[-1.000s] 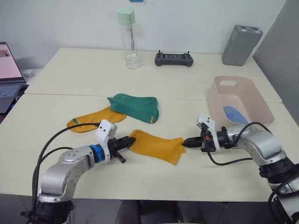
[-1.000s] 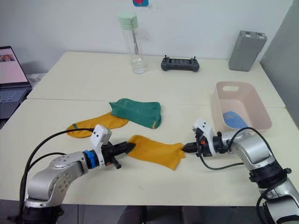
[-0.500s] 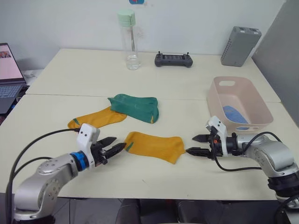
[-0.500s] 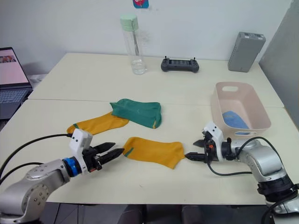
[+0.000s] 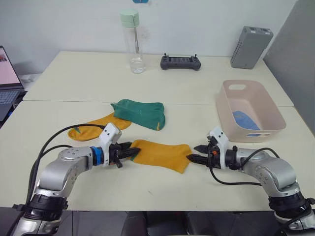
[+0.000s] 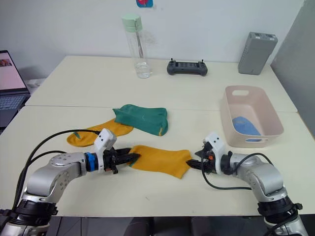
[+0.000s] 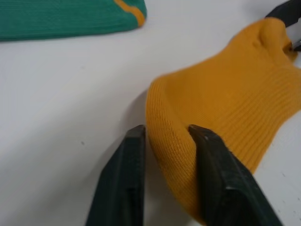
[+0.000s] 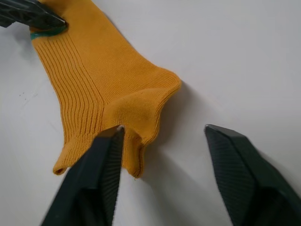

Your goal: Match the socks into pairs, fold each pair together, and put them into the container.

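Nothing readable here, honestly. There's a bright sticker on the wall at 12 o'clock, cut off by the edge, so no lettering comes through. The laptop over at 9 o'clock has its screen lit, but whatever's on it is too small to make out. Same for the controller at 12 o'clock, no markings I can read.
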`<state>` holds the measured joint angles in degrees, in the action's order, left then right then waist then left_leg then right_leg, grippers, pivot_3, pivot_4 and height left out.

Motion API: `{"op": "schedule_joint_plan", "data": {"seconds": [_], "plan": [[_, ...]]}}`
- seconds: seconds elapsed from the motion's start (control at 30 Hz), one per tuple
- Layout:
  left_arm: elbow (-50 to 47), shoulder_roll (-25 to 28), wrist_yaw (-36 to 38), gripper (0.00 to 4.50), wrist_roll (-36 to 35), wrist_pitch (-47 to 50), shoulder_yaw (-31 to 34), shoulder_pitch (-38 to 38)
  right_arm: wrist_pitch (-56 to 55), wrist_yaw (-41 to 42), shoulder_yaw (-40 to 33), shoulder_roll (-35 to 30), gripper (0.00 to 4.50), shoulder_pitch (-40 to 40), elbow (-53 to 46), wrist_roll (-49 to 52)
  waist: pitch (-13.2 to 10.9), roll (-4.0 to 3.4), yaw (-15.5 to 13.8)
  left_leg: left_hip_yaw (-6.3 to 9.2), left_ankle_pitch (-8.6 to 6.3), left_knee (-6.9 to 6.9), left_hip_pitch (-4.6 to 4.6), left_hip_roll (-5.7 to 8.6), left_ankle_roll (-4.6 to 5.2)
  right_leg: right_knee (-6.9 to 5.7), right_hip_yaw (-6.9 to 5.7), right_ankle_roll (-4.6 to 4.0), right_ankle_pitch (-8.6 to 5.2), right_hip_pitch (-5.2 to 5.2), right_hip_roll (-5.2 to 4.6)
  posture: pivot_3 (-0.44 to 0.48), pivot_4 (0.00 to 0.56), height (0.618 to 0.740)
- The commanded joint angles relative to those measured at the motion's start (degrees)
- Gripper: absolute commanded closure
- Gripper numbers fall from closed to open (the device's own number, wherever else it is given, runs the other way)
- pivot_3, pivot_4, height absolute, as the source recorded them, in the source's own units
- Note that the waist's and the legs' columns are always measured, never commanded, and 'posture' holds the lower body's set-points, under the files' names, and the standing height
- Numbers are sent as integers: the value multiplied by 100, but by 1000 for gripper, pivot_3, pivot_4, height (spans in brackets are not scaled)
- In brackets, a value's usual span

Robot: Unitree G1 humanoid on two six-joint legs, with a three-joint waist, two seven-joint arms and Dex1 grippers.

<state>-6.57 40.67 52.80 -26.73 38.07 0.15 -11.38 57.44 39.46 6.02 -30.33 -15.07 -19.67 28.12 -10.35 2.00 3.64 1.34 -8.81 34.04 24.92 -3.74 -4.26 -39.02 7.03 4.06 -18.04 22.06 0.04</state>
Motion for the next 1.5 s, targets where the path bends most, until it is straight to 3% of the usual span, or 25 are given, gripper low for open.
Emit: {"op": "schedule_joint_plan", "data": {"seconds": [0.03,0.07,0.2,0.33,0.43,0.73,0.93,1.2,1.3,1.43,1.5], "plan": [[-114,79,38,4240,12,-105,121,9,12,27,30,-44,2814,56,-164,96,0,0,-15,0,0,0,0,0,0,0,0,0,-1,0,0,0,150,740],[-187,72,12,4495,-63,-21,196,49,26,32,-6,-62,3139,58,-185,122,0,0,-19,-1,0,0,0,1,0,0,0,0,-1,0,-1,0,150,740],[-895,57,-137,4500,-673,544,738,545,88,197,-215,-253,4468,0,-249,278,0,0,4,-4,0,0,1,0,0,1,4,2,-2,0,-3,0,150,740],[-1586,-160,-612,4500,-1173,1095,1086,1046,190,440,-270,-452,4468,-285,-197,528,-1,-2,-10,0,0,0,-1,0,1,0,-1,2,-2,0,-5,0,150,740],[-2101,-620,-1174,4500,-1674,1479,1265,1277,168,748,-146,-717,4468,-555,-4,540,-1,-1,-21,-3,0,7,-1,2,0,1,3,5,-1,-3,-7,0,150,740],[-2019,-703,-1472,4500,-1313,1269,958,1277,-108,947,165,-860,4468,-650,471,296,4,6,-39,-7,0,21,-1,6,0,3,8,9,2,-6,-8,0,150,740],[-1944,-611,-1368,4500,-1282,1195,864,1199,-175,592,258,-535,2563,-630,582,78,4,7,-37,-3,0,17,-2,4,0,2,4,8,1,-4,-6,0,150,740],[-1851,-534,-1281,4500,-1217,1111,759,1153,91,576,326,-291,2563,-556,466,187,4,6,-36,-4,0,17,-1,4,0,3,4,8,2,-4,-8,0,150,740],[-1839,-522,-1266,4500,-1234,1124,752,1124,144,624,287,-315,3186,-437,301,273,4,6,-36,-3,0,17,-1,4,0,3,4,7,1,-4,-7,0,150,740],[-1894,-550,-1273,4500,-1305,1161,750,1124,106,649,192,-432,4475,-362,281,307,3,6,-37,-5,0,16,-1,5,0,3,5,6,0,-4,-8,0,150,740],[-1927,-607,-1315,4500,-1314,1142,739,1155,111,720,139,-554,4475,-390,309,340,3,6,-37,-4,0,16,-1,4,0,3,5,6,0,-4,-8,0,150,740]]}}
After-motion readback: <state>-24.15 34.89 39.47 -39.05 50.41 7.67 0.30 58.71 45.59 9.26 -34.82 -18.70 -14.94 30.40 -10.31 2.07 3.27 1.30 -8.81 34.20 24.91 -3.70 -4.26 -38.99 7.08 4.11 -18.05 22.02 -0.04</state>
